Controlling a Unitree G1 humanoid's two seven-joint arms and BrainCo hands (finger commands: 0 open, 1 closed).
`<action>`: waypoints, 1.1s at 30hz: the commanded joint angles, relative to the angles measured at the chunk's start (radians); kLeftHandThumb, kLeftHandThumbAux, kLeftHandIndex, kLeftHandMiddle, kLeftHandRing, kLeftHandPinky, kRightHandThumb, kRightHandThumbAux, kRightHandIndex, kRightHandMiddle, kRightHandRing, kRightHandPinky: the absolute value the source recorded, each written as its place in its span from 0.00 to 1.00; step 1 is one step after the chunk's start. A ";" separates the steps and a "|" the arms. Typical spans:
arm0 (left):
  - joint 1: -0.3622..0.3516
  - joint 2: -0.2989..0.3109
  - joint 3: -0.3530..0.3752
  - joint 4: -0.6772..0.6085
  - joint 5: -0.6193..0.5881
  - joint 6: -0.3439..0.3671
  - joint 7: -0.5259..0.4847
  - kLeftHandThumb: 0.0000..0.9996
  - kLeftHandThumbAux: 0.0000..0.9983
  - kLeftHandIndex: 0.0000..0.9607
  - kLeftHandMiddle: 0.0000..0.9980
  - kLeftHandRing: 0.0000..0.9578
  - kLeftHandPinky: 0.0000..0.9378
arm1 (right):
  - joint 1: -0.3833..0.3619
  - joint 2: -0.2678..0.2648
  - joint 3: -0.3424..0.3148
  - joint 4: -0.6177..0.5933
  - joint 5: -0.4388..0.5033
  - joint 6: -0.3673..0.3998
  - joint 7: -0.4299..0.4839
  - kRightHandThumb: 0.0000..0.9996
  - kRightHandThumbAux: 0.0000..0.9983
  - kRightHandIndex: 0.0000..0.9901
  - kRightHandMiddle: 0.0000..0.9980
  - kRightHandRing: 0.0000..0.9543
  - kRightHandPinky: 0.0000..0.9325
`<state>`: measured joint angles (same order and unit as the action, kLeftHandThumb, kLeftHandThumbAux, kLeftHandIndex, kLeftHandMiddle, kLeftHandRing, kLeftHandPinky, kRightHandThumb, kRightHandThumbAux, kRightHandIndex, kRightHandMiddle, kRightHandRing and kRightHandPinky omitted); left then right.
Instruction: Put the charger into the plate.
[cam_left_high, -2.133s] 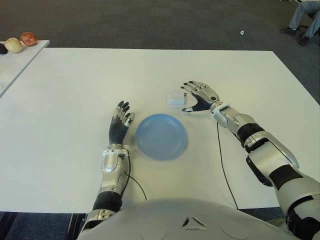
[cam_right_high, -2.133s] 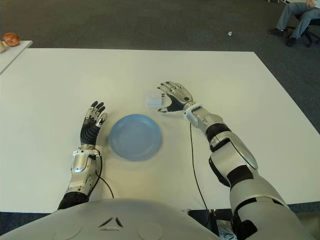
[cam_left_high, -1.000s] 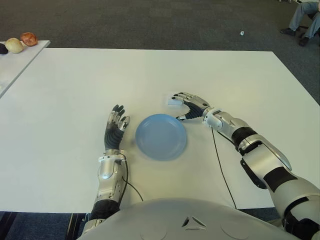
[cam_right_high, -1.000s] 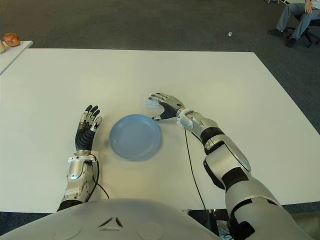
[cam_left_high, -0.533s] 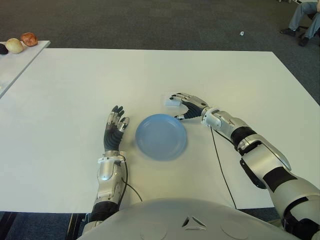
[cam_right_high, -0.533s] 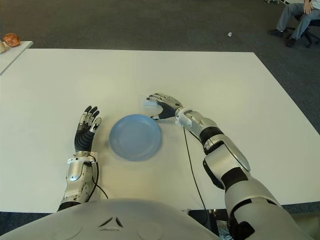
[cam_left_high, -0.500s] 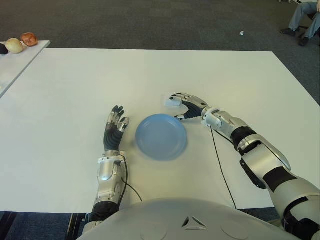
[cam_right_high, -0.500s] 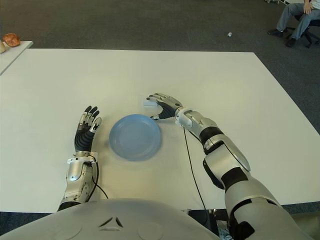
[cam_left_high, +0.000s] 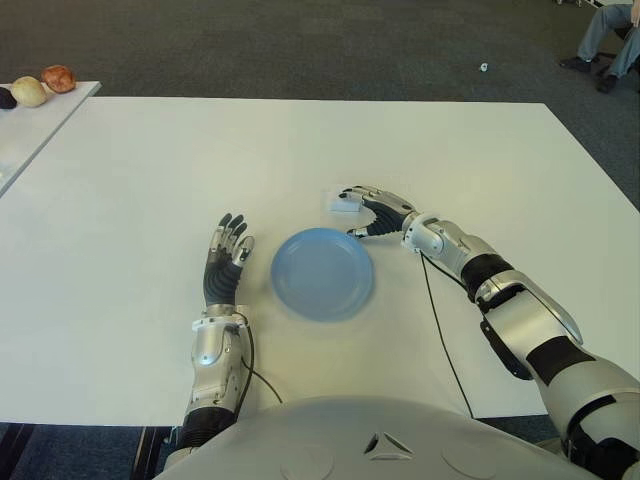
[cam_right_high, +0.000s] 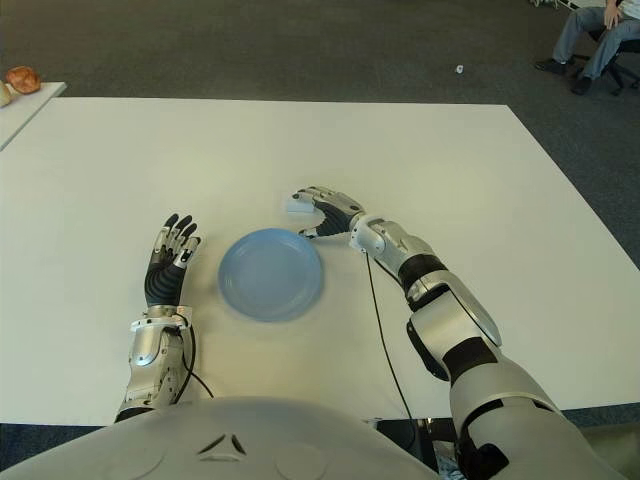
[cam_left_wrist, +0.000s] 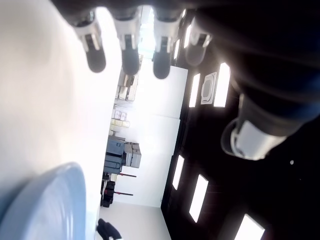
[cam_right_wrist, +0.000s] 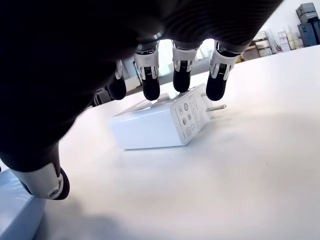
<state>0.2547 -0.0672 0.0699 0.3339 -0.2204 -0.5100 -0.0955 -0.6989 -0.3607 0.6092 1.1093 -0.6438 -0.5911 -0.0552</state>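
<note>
Plate (cam_left_high: 322, 272) first: it is pale blue, round and shallow, sitting near the middle of the white table (cam_left_high: 140, 180), and I see nothing in it. From the left wrist camera I catch only its blue rim at the edge of the frame.

The charger (cam_right_wrist: 162, 119) is a small white block lying flat on the table just beyond the plate's far right edge, apart from the rim. In the right wrist view its metal prongs stick out from one end and small printed marks show on the end face.

My right hand (cam_left_high: 375, 210) is arched over the charger, palm down. The four fingertips (cam_right_wrist: 181, 82) hang over the charger's far top edge, close to it or just touching; I cannot tell which. The thumb sits low on the near side by the plate's rim, well clear of the block. So the hand is a wide cage around the charger, not closed on it.

My left hand (cam_left_high: 222, 260) shows to the left of the plate, fingers straight and loosely spread, holding nothing.

Off to the far left, a second white surface (cam_left_high: 30, 125) carries a few small rounded objects (cam_left_high: 42, 84). A seated person's legs (cam_left_high: 605, 30) show at the far right.
</note>
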 joint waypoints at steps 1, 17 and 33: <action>0.127 -0.023 0.018 0.119 -0.033 0.134 -0.014 0.00 0.60 0.08 0.13 0.12 0.15 | 0.091 -0.027 0.029 0.015 -0.030 0.050 0.099 0.00 0.54 0.00 0.13 0.18 0.23; 0.114 -0.007 0.034 0.147 -0.038 0.116 -0.025 0.00 0.59 0.09 0.14 0.13 0.15 | 0.142 -0.192 0.014 -0.176 -0.037 0.101 0.204 0.00 0.50 0.00 0.51 0.61 0.58; 0.106 0.002 0.047 0.145 -0.055 0.130 -0.043 0.00 0.60 0.09 0.13 0.12 0.16 | 0.252 -0.358 -0.021 -0.386 -0.022 0.120 0.284 0.00 0.52 0.00 0.57 0.65 0.55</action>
<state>0.2537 -0.0652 0.0804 0.3336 -0.2513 -0.5041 -0.1320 -0.5624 -0.6863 0.5603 0.7400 -0.6376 -0.5001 0.1295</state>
